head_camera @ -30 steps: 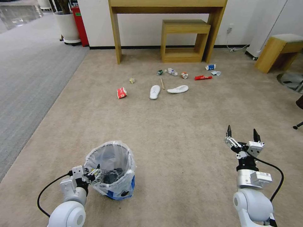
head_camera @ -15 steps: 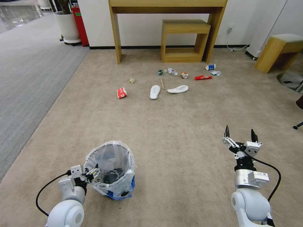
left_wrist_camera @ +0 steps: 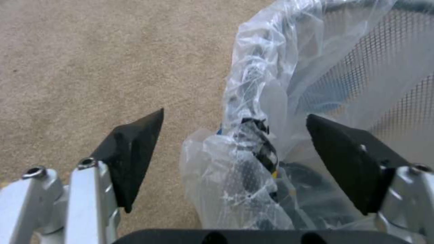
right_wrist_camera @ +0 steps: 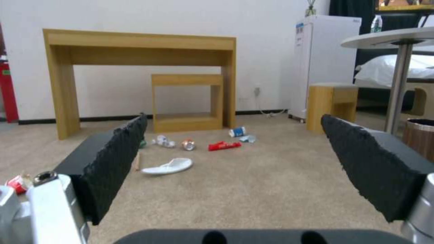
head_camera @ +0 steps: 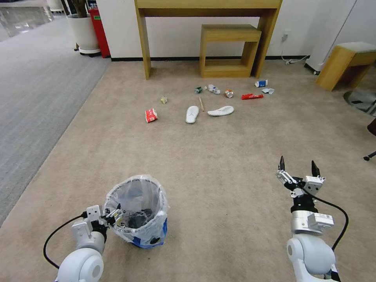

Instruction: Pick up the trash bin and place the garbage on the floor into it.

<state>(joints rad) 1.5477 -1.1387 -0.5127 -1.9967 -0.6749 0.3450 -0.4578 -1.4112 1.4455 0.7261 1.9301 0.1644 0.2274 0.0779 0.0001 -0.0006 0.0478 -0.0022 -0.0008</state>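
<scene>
Head view puts the bin on the tan floor near its front-left part, right before the left gripper. Left wrist view shows that gripper wide open, one finger outside over carpet and the other inside the bin, so the bagged rim sits between them with nothing gripped yet. The right gripper hangs over bare carpet near the front-right, jaws spread and empty, pointing toward the garbage.

That garbage lies well apart from the bin, scattered before the wooden desk: two slippers, a red carton, a stick, a can, a bottle, a red wrapper and a cup.

The step in hand looks like grasping the rim. The main risk is that the fingers close on loose crinkly bag alone; the film could then slip or pull free of the mesh wall and the bin would stay on the floor or tip. A one-sided rim grip may also let the bin swing and tilt when lifted, spilling whatever dark stuff lies inside.
</scene>
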